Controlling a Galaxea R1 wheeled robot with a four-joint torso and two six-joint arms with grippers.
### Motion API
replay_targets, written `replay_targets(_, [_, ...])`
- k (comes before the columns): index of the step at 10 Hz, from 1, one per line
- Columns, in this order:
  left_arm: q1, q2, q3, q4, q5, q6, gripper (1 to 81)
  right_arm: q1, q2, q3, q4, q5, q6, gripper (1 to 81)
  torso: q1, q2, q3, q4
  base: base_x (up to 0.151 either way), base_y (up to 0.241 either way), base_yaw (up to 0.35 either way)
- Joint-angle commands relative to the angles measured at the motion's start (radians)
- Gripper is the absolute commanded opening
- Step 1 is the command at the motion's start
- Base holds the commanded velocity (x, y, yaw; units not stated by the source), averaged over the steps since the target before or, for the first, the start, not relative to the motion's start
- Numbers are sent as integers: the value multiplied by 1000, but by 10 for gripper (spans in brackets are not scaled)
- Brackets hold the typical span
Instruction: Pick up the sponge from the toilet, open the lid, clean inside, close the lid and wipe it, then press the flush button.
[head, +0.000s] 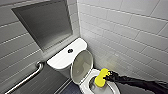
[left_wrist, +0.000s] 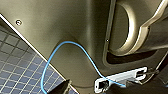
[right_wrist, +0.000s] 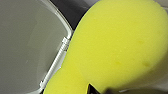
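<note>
Lid (head: 82, 65) raised, the right gripper (head: 108, 76), jaws clamped on the sponge (head: 101, 78), reaches into the toilet (head: 61, 60); closing, wiping, flushing remain.

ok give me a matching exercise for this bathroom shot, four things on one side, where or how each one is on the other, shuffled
Things
1. sponge
2. lid
3. flush button
4. grab bar

Places or states
A. on top of the white tank cover
B. on the grey tiled wall, left of the tank cover in the head view
C. gripped by the right end effector over the bowl
D. raised, standing up behind the bowl

Pairs: 1-C, 2-D, 3-A, 4-B
</note>
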Motion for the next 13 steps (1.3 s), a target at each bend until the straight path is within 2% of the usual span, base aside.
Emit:
replay_targets(1, [21,1,4,-13,88,6,811,142,41,-41,10,-16,1,10,0,0,0,0,0,0,0])
replay_targets(4, [21,4,4,-13,88,4,811,182,79,-89,3,-21,1,10,0,0,0,0,0,0,0])
replay_targets(8, [25,5,4,-14,88,6,811,203,88,-70,2,-21,1,10,0,0,0,0,0,0,0])
replay_targets(9, [25,5,4,-13,88,6,811,208,87,-69,2,-21,1,10,0,0,-66,0,0,0,0])
replay_targets(11, [25,7,4,-13,88,6,811,219,87,-66,2,-17,1,10,0,0,-93,0,0,0,0])
replay_targets(13, [25,7,4,-14,88,6,811,246,87,-66,7,-16,3,10,1,0,-142,0,0,0,0])
